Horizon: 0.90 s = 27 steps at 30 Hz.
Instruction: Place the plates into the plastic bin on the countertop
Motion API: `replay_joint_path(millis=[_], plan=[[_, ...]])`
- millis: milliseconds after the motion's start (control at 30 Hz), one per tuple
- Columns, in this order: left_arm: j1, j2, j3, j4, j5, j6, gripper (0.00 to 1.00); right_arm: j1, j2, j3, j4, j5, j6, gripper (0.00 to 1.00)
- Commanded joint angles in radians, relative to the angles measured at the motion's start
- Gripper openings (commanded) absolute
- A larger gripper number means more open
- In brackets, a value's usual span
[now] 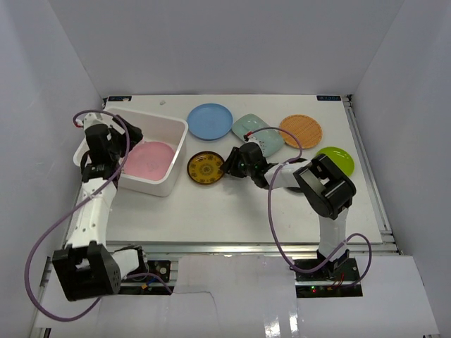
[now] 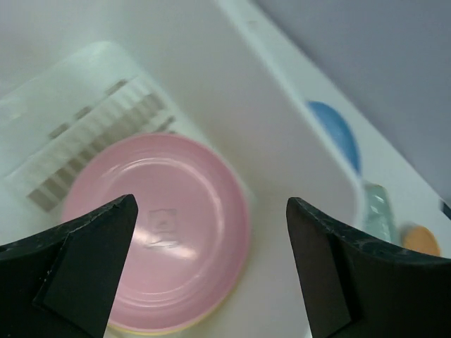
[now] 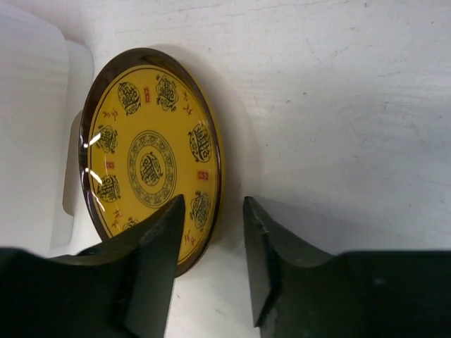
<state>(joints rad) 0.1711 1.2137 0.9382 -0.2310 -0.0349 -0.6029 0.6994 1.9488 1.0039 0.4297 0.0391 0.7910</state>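
Note:
The white plastic bin (image 1: 171, 132) stands at the left of the countertop (image 1: 232, 211). A pink plate (image 1: 149, 159) lies in it. In the left wrist view the pink plate (image 2: 158, 225) has a yellowish rim (image 2: 180, 326) showing beneath it. My left gripper (image 1: 125, 141) hangs open and empty over the bin (image 2: 282, 141). The yellow plate with dark pattern (image 1: 205, 168) lies just right of the bin. My right gripper (image 3: 211, 211) is open, one finger above the plate (image 3: 148, 155), the other beside its rim. The blue plate (image 1: 210, 121), pale green dish (image 1: 248, 127), orange plate (image 1: 300, 131) and lime green plate (image 1: 335, 161) lie on the table. The black plate is partly hidden under my right arm.
White walls enclose the table on three sides. A metal rail (image 1: 366, 162) runs along the right edge. The bin wall (image 3: 32, 141) stands close to the left of the patterned plate. Purple cables loop off both arms.

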Motion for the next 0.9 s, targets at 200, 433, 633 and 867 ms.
replay_joint_path(millis=[200,433,633,867], plan=[[-0.248,-0.385,-0.084,0.104,0.355,0.170,0.98,-0.041,0.045,-0.066,0.179,-0.001,0.168,0.13],[-0.347,-0.465,-0.076,0.108,0.503,0.230,0.98,-0.070,-0.158,-0.232,0.208,0.031,0.102,0.08],[-0.406,-0.513,-0.049,0.137,0.471,0.207,0.98,-0.064,-0.539,-0.286,0.075,0.067,-0.081,0.08],[-0.429,-0.529,0.046,0.174,0.489,0.161,0.98,0.064,-0.486,0.062,0.011,0.097,-0.200,0.08]])
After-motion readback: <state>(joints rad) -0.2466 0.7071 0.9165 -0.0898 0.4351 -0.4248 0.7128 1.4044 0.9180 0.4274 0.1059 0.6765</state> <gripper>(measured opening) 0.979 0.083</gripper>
